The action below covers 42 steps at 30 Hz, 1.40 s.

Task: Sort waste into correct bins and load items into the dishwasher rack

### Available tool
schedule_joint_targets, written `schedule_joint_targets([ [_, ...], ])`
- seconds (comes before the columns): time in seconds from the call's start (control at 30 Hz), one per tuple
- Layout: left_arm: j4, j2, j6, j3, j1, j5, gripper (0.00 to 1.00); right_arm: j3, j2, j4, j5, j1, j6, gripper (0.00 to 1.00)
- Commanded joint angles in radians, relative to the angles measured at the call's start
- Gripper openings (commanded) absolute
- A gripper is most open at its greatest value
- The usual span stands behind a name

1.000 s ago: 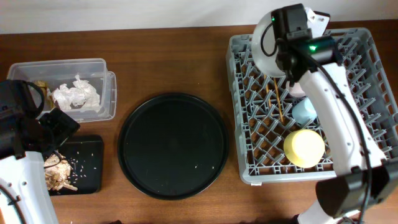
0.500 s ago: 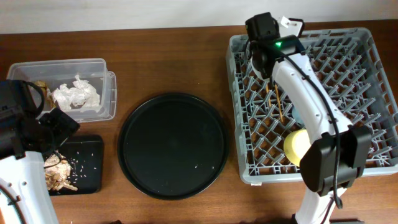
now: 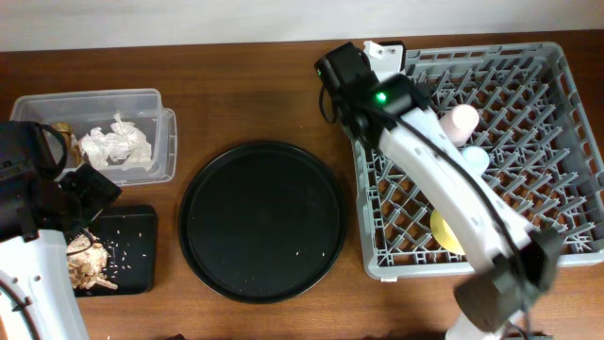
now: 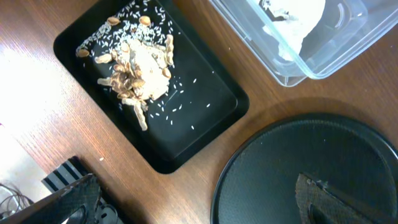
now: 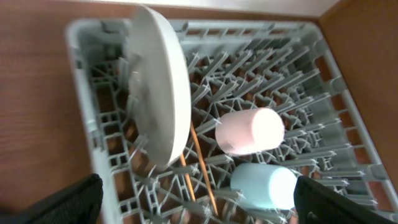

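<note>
My right gripper point(image 5: 211, 205) is open above the left part of the grey dishwasher rack point(image 5: 81, 93), nothing between its fingers. The round plate point(image 5: 158, 81) stands on edge among the pegs by the rack's left rim. The chopsticks point(image 5: 202, 168) lie beside it, then the pink cup point(image 5: 250, 132) and the light-blue cup point(image 5: 264, 185). The yellow bowl point(image 3: 442, 231) shows partly under my right arm. My left gripper point(image 4: 202, 205) hangs open over the edge of the black rectangular tray point(image 4: 217, 118) of peanut shells point(image 4: 134, 68). The napkin point(image 3: 118, 146) lies in the clear box point(image 3: 162, 132).
A large round black tray point(image 3: 262, 220) lies on the table between the bins and the rack point(image 3: 557, 123). The right gripper point(image 3: 354, 80) hovers at the rack's far left corner. My left gripper point(image 3: 90, 189) sits over the black rectangular tray point(image 3: 132, 241).
My right gripper has opened and let go of the plate, which now stands in the rack. The right arm has swung left. The left arm has not moved.
</note>
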Motion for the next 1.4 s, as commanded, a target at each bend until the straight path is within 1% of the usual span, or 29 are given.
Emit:
schedule_joint_targets([
  [0.0,-0.001,-0.005,-0.013,0.001,0.007,-0.011,0.99,0.003,-0.164,-0.093,-0.073,0.018,0.017,0.98],
  [0.13,-0.001,-0.005,-0.013,0.001,0.007,-0.011,0.99,0.003,-0.285,-0.288,-0.248,0.018,0.017,0.98],
  [0.2,-0.001,-0.005,-0.013,0.001,0.007,-0.011,0.99,0.003,-0.364,-0.417,-0.361,0.018,0.018,0.98],
  [0.27,-0.001,-0.005,-0.013,0.001,0.007,-0.011,0.99,0.003,-0.426,-0.526,-0.377,0.025,0.08,0.98],
  [0.37,-0.001,-0.005,-0.013,0.001,0.007,-0.011,0.99,-0.043,-0.551,-0.524,-0.475,0.06,0.061,0.98],
  [0.47,-0.001,-0.005,-0.013,0.001,0.007,-0.011,0.99,-0.132,-0.684,-0.522,-0.495,0.126,0.063,0.98],
  [0.57,-0.001,-0.005,-0.013,0.001,0.007,-0.011,1.0,-0.192,-0.771,-0.504,-0.592,0.149,0.066,0.98],
  [0.67,-0.001,-0.005,-0.013,0.001,0.007,-0.011,0.99,-0.195,-0.797,-0.506,-0.619,0.149,0.066,0.98],
  [1.03,-0.001,-0.005,-0.013,0.001,0.007,-0.011,0.99,-0.196,-0.791,-0.524,-0.618,0.149,0.058,0.98],
  [1.13,-0.001,-0.005,-0.013,0.001,0.007,-0.011,1.0,-0.243,-0.801,-0.468,-0.619,0.151,0.061,0.98],
  [1.27,-0.001,-0.005,-0.013,0.001,0.007,-0.011,0.99,-0.434,-0.851,-0.294,-0.623,0.151,0.056,0.98],
  [1.3,-0.001,-0.005,-0.013,0.001,0.007,-0.011,0.99,-0.512,-0.882,-0.217,-0.626,0.149,0.042,0.98],
  [1.37,-0.001,-0.005,-0.013,0.001,0.007,-0.011,1.0,-0.687,-0.99,-0.002,-0.672,0.147,-0.068,0.98],
])
